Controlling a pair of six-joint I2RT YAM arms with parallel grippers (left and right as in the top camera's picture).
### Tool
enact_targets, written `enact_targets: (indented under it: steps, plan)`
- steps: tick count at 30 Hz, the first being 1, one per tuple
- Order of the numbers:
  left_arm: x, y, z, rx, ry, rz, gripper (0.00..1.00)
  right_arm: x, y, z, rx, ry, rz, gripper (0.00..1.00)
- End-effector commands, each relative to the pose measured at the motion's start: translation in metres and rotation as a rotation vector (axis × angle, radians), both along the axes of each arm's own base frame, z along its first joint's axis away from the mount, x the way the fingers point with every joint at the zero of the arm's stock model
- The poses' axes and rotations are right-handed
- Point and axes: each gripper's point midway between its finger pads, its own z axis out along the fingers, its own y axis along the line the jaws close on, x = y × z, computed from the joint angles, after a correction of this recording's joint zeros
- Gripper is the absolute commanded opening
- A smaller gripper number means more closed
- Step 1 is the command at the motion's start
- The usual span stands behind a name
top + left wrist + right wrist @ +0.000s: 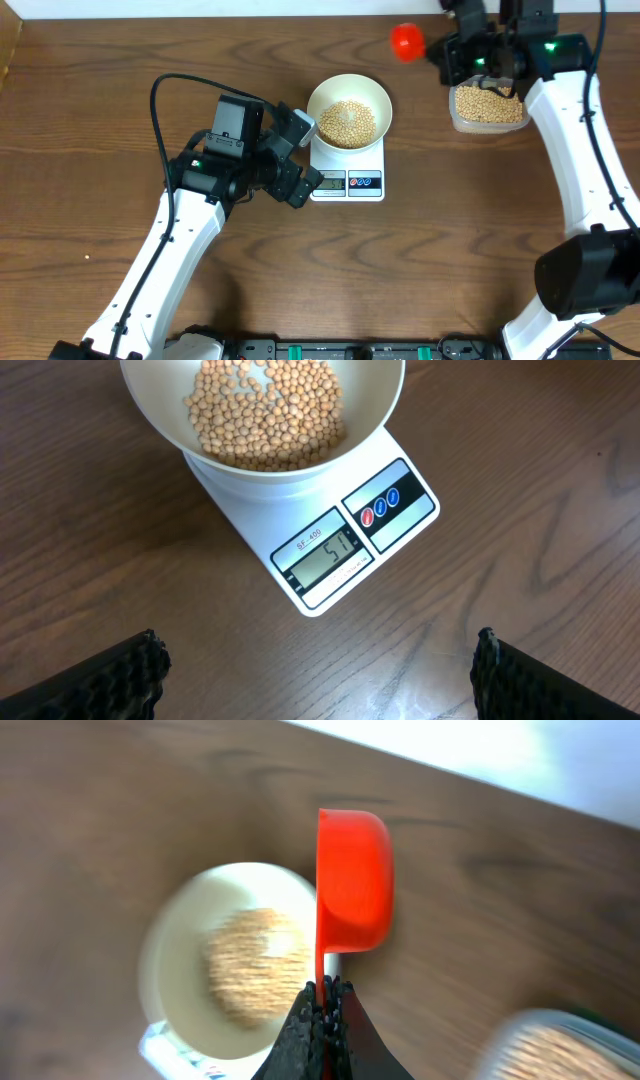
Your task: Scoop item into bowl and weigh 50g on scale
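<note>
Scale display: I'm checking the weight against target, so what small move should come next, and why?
Probably move the red scoop over the bowl and tip in more beans: the scale reads 51 under the bowl of beans, so more seems needed. The right end effector grips the scoop.

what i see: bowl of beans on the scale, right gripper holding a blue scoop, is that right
The scoop is red, not blue; the right wrist view shows it. The bowl of beans is on the scale, and the right gripper holds the scoop.
</note>
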Motion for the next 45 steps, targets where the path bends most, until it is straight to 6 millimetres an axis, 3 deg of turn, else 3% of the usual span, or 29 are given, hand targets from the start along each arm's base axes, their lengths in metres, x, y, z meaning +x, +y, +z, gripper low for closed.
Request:
enact_targets:
  steps: [1,4,12,29,38,45]
  plan:
    - [0.0,0.0,0.0,-0.003,0.004,0.004,0.99,-0.028,0.052,0.028,0.147,0.0,0.177,0.01]
    - [0.0,0.0,0.0,-0.003,0.004,0.004,0.99,-0.04,0.07,0.022,0.117,0.0,0.243,0.01]
    - [0.0,0.0,0.0,-0.003,0.004,0.004,0.99,-0.052,0.091,-0.01,-0.003,0.027,0.313,0.01]
    - [0.0,0.0,0.0,-0.003,0.004,0.004,0.99,-0.043,0.094,-0.082,-0.211,0.093,0.307,0.01]
    - [0.0,0.0,0.0,-0.003,0.004,0.004,0.99,-0.039,0.095,-0.112,-0.24,0.144,0.31,0.01]
    - [0.0,0.0,0.0,-0.003,0.004,0.004,0.99,-0.041,0.098,-0.125,-0.247,0.169,0.32,0.01]
